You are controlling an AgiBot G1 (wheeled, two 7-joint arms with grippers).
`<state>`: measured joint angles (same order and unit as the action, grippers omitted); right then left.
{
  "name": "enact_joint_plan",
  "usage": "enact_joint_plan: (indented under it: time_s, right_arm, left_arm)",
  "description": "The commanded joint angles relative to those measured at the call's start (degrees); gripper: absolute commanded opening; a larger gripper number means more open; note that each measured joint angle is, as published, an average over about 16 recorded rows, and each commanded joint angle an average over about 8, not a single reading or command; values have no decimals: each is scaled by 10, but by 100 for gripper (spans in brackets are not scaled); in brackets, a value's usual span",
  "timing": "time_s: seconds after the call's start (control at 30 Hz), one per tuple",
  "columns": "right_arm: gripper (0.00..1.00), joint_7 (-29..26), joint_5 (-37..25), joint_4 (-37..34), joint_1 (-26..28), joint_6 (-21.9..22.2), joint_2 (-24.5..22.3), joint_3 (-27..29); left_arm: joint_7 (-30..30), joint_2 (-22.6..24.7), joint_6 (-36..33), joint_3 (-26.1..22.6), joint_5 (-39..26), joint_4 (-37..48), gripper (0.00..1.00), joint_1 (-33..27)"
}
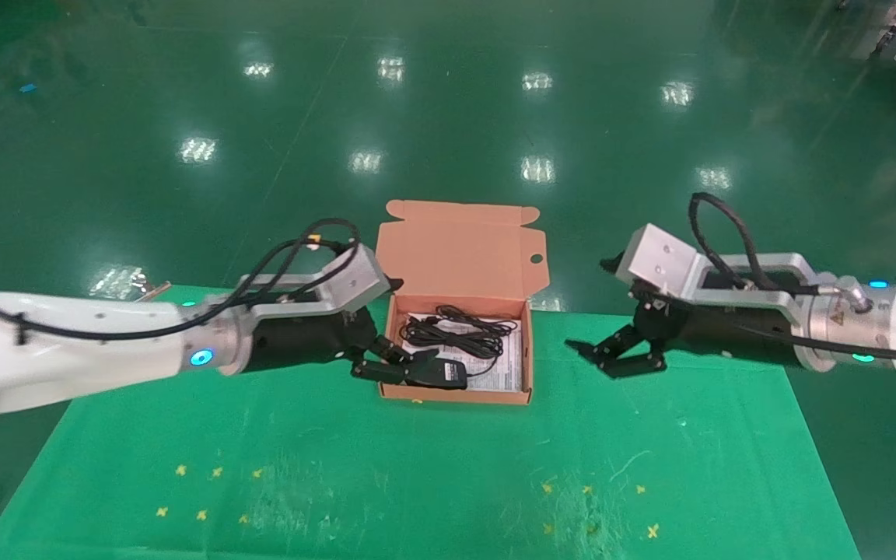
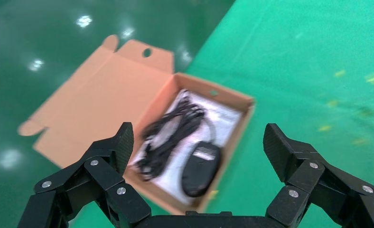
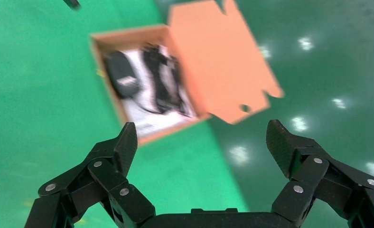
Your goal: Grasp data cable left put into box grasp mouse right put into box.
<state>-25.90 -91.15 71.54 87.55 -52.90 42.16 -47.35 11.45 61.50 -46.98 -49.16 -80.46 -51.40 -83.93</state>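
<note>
The salmon-orange box (image 1: 459,394) stands open at the table's far middle, lid back. The black data cable (image 1: 457,329) lies coiled inside it on the white sheet. The black mouse (image 1: 443,372) lies in the box's front part. Both also show in the left wrist view, the cable (image 2: 168,130) beside the mouse (image 2: 200,167), and in the right wrist view, the mouse (image 3: 121,74) beside the cable (image 3: 162,80). My left gripper (image 1: 387,359) is open and empty at the box's left edge. My right gripper (image 1: 607,354) is open and empty, right of the box.
The green mat (image 1: 432,474) covers the table, with small yellow cross marks at the front left (image 1: 201,491) and front right (image 1: 596,509). The table's far edge runs behind the box; beyond it is glossy green floor (image 1: 448,117).
</note>
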Motion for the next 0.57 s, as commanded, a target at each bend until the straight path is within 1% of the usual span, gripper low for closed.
enact_joint_plan:
  time_s: [0.03, 0.2, 0.47, 0.57]
  right_arm:
    - [100, 6, 19, 1, -10, -13, -3, 12]
    - [100, 27, 89, 4, -47, -59, -13, 57]
    - [100, 68, 220, 9, -116, -146, -32, 140]
    - [100, 75, 244, 10, -129, -162, -35, 155]
  left_arm:
    - [0, -11, -15, 13, 15, -9, 100, 9]
    - [-1, -48, -71, 60, 70, -40, 100, 41]
    - [-3, -119, -174, 149, 173, -100, 100, 101]
    - [-3, -132, -193, 166, 193, -111, 100, 112]
